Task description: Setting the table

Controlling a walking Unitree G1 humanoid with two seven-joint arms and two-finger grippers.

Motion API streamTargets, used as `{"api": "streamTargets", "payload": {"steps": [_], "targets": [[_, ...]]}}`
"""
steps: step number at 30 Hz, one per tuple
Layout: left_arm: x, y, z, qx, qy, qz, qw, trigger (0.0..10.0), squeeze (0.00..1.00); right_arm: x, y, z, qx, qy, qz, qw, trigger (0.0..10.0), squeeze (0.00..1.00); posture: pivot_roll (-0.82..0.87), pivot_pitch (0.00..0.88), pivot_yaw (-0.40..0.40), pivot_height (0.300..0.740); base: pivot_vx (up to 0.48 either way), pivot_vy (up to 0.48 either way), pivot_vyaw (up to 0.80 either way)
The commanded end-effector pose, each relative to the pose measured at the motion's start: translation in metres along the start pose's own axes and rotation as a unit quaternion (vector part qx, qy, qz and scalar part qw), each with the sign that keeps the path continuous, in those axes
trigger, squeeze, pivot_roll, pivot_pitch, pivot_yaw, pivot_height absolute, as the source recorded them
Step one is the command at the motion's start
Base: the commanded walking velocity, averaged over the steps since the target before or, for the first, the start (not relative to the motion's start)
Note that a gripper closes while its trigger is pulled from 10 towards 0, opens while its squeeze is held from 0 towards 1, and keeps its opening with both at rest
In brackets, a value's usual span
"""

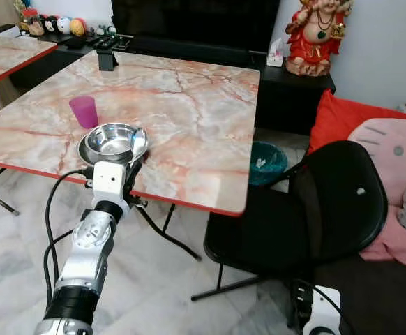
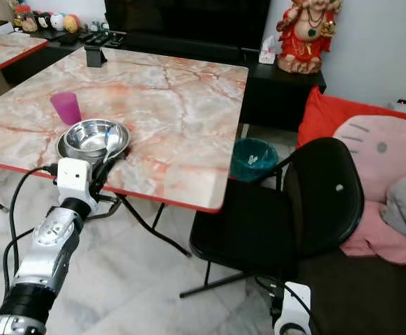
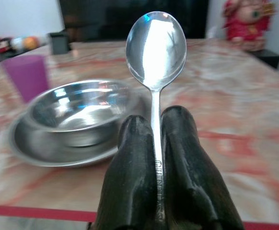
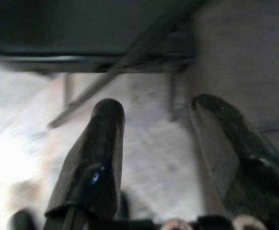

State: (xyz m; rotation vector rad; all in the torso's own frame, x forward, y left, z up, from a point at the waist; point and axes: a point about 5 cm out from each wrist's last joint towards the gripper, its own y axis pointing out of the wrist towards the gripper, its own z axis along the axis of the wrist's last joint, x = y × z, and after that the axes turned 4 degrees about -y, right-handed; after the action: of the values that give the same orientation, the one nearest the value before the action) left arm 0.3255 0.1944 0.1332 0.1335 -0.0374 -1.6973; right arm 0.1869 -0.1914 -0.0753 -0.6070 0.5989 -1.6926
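From my remote station, I see the left end effector at the near red-trimmed edge of the marble desk, its two black fingers clamped tight on the handle of a steel spoon. The spoon's bowl points up and away from the end effector, rising just beside the steel bowl. That bowl sits in a steel plate close to the desk's near edge, and a purple cup stands on the desk just behind the bowl. A black chair waits off the desk's right corner, with a teal bin on the floor beyond it. The right end effector hangs low beside the chair, its fingers spread apart and gripping nothing.
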Motion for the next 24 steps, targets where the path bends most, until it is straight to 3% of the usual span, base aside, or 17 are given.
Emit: {"api": "streamTargets", "payload": {"steps": [1, 9, 24], "targets": [[0.007, 0.003, 0.004, 0.009, -0.008, -0.019, 1.000, 10.0, 0.00, 0.009, 0.000, -0.002, -0.003, -0.002, -0.010, 1.000, 10.0, 0.00, 0.03, 0.000, -0.044, 0.740, 0.274, 0.000, 0.00], [0.014, 0.005, 0.004, 0.000, -0.018, -0.054, 0.998, 10.0, 0.00, 0.008, -0.001, -0.004, -0.011, -0.002, -0.007, 1.000, 10.0, 0.00, 0.03, 0.000, -0.043, 0.740, 0.272, 0.000, 0.00], [0.018, 0.005, 0.002, -0.010, -0.017, -0.067, 0.998, 10.0, 0.00, 0.003, -0.001, -0.005, -0.017, -0.004, 0.002, 1.000, 10.0, 0.00, 0.03, 0.000, -0.044, 0.740, 0.000, 0.000, 0.00]]}}
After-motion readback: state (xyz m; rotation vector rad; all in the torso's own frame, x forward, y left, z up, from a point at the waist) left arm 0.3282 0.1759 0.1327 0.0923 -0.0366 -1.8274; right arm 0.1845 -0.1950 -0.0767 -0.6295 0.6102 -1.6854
